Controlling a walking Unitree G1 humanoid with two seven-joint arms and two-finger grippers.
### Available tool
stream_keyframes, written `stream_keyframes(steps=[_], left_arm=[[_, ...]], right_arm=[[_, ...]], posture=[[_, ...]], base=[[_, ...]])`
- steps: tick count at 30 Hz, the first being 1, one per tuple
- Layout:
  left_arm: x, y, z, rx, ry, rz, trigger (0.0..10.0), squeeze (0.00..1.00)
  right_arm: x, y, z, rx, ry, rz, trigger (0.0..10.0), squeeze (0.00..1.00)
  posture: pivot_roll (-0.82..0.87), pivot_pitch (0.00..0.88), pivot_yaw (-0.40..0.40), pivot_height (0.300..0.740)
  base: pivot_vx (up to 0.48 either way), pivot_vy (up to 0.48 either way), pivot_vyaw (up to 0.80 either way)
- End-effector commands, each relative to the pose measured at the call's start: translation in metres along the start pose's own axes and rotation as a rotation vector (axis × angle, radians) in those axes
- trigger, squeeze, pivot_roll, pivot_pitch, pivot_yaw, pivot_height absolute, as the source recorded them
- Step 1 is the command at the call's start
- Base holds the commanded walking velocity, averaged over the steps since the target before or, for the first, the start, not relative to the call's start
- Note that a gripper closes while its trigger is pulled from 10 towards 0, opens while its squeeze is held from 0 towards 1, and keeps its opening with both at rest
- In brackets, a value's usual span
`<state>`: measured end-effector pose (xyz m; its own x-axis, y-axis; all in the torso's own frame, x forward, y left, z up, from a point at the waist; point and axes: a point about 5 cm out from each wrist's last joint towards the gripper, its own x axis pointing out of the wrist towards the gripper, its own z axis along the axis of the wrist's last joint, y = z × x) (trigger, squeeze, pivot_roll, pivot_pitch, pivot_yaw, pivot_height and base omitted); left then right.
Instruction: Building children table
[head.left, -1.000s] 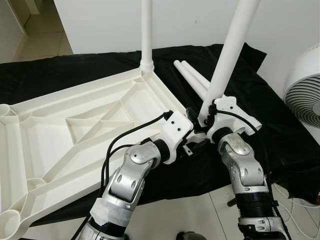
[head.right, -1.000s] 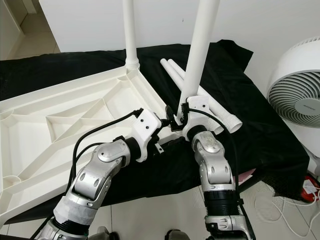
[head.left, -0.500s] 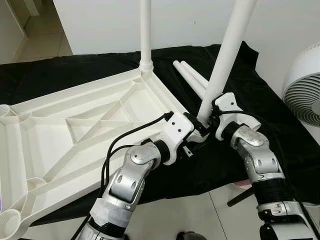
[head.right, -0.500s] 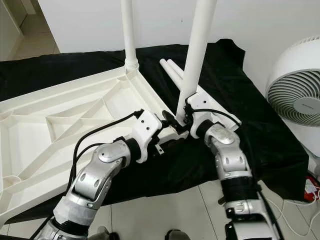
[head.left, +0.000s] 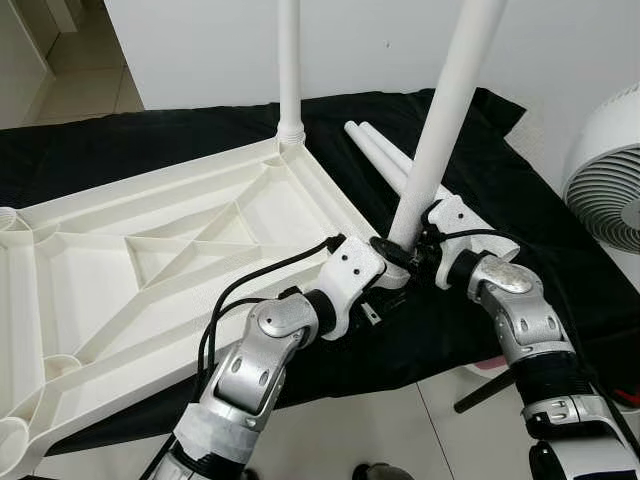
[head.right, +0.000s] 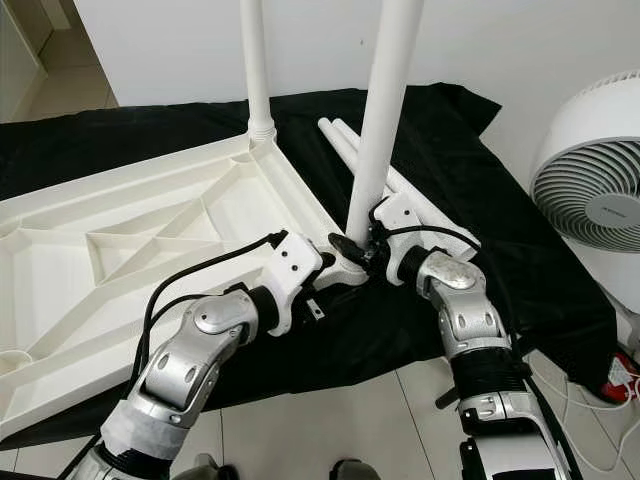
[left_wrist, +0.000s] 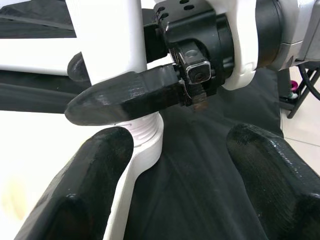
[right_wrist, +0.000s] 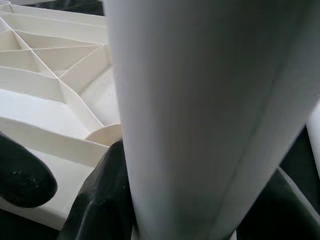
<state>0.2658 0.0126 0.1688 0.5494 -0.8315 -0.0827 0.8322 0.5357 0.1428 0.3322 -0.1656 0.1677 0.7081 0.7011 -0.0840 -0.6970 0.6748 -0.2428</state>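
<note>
Table leg (head.left: 440, 140) clamped in right claw (head.left: 405, 250) at corner socket; left claw (left_wrist: 175, 165) open beside.

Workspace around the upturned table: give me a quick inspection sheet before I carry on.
Surface: black cloth over a work table.
Job's things: white tabletop lies underside up; one leg stands in its far corner; second leg tilts at the near corner socket; two spare legs lie on the cloth.
Clutter: white cables on the floor by the fan.
Grippers: right gripper shut on second leg; left gripper open beside the socket.
Cables: black cable on left arm.
Surroundings: white fan, wall, tiled floor.
</note>
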Motion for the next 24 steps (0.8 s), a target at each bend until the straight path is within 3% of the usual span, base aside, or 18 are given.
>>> stream_keyframes(steps=[1,2,3,6,7,13,16,19,21,24], left_arm=[[-0.001,0.001,0.001,-0.001,0.0,0.021,10.0,0.0],[-0.001,0.001,0.001,0.0,0.0,0.021,10.0,0.0],[0.0,0.0,0.002,0.001,0.001,0.021,10.0,0.0],[0.0,0.0,0.002,0.001,0.001,0.021,10.0,0.0],[0.0,0.0,0.002,0.0,0.001,0.022,10.0,0.0],[0.0,-0.001,0.002,-0.003,-0.001,0.022,10.0,0.0],[0.001,-0.002,0.002,-0.004,-0.002,0.02,10.0,0.0],[0.001,-0.002,0.002,-0.004,-0.003,0.019,10.0,0.0],[0.001,-0.003,0.001,-0.007,-0.004,0.016,10.0,0.0],[0.001,-0.004,0.001,-0.007,-0.005,0.015,10.0,0.0]], right_arm=[[0.004,0.004,0.0,-0.01,0.001,0.031,0.0,0.0],[0.004,0.004,-0.001,-0.004,-0.001,0.02,0.0,0.0],[0.005,0.005,-0.002,0.009,0.001,0.001,10.0,0.0],[0.006,0.004,-0.003,0.021,0.006,-0.034,10.0,0.0],[0.007,0.002,-0.005,0.033,0.02,-0.102,10.0,0.0],[0.011,0.002,-0.009,0.069,0.035,-0.246,10.0,0.0],[0.014,0.008,-0.01,0.139,0.043,-0.368,10.0,0.0],[0.016,0.01,-0.011,0.17,0.046,-0.414,10.0,0.0],[0.018,0.021,-0.01,0.237,0.056,-0.629,10.0,0.0],[0.018,0.024,-0.009,0.245,0.06,-0.681,10.0,0.0]], posture=[[-0.1,0.075,0.042,0.74],[-0.1,0.075,0.042,0.74],[-0.11,0.075,0.04,0.74],[-0.11,0.076,0.037,0.74],[-0.11,0.076,0.037,0.74],[-0.11,0.079,0.034,0.74],[-0.12,0.079,0.033,0.74],[-0.12,0.079,0.033,0.74],[-0.12,0.076,0.027,0.74],[-0.12,0.076,0.027,0.74]], base=[[0.0,0.0,0.0],[0.0,0.0,0.0],[0.0,0.0,0.0],[0.0,0.0,0.0],[0.0,0.0,0.0],[0.0,0.0,0.0],[0.0,0.0,0.0],[0.0,0.0,0.0],[0.0,0.0,0.0],[0.0,0.0,0.0]])
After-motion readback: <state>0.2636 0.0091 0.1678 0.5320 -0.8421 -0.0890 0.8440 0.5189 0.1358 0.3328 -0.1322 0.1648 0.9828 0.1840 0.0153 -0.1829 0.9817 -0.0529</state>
